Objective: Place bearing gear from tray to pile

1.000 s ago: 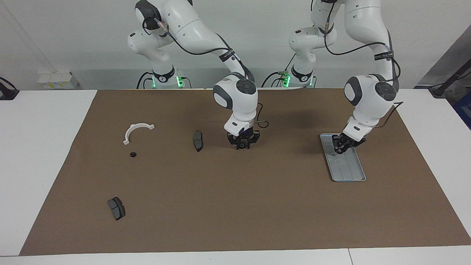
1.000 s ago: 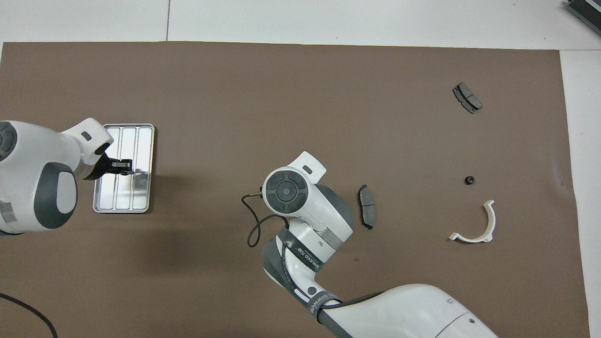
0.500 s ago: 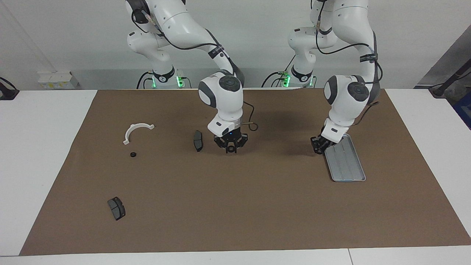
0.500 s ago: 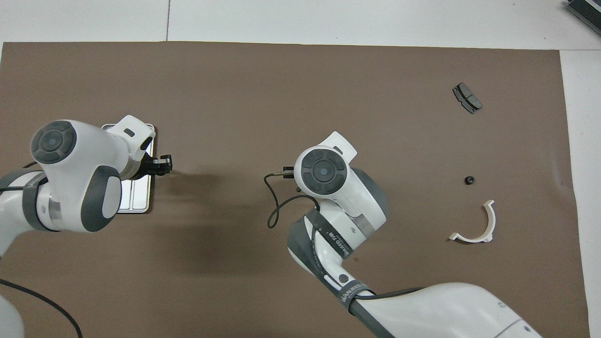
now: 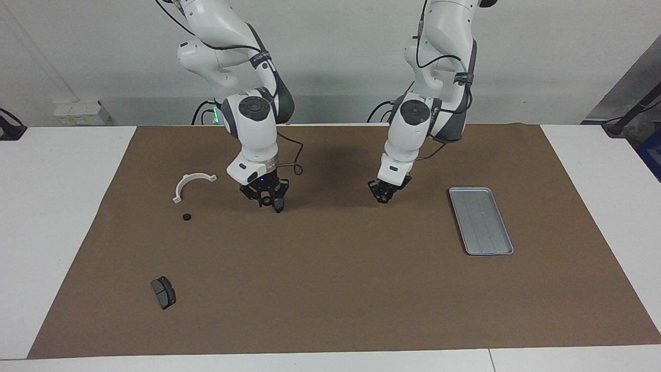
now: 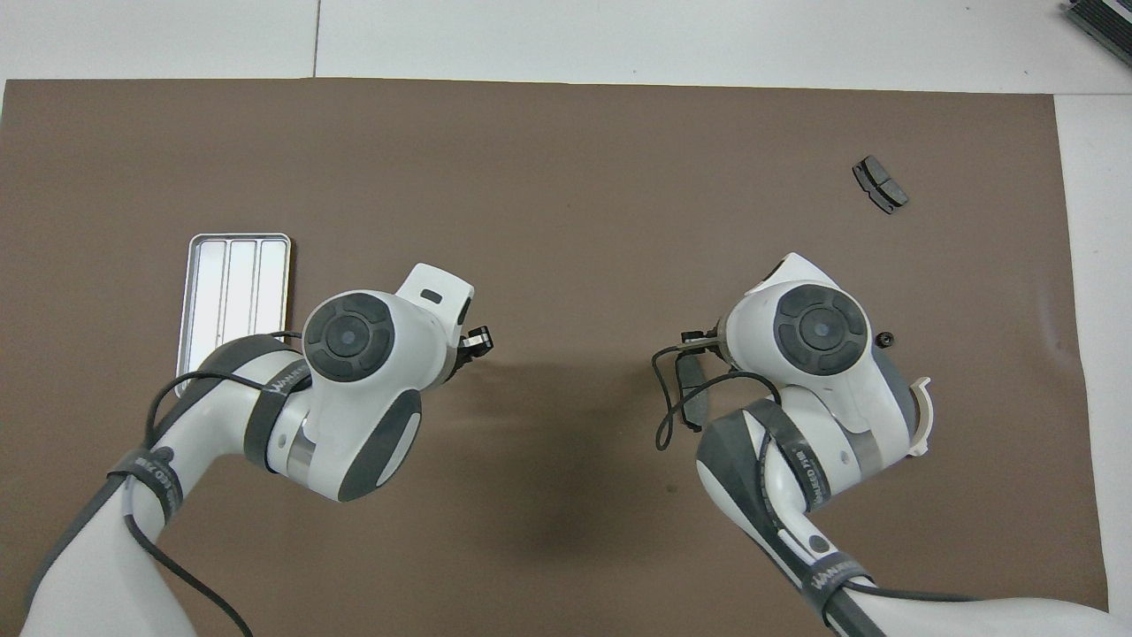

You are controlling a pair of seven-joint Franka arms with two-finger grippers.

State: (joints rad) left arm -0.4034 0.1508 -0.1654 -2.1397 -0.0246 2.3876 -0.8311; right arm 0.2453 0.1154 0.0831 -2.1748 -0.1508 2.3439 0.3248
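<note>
I see a white table (image 5: 51, 206) covered by a brown mat (image 5: 335, 289). On the mat lie a metal tray (image 5: 481, 220), a white plastic arc (image 5: 189, 184), a small black gear (image 5: 186, 217), and a dark brake pad (image 5: 163, 292) farthest from the robots.

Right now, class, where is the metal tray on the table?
In the facing view the tray lies flat on the brown mat toward the left arm's end of the table, with nothing visible on it and the left gripper up over bare mat beside it.
</note>
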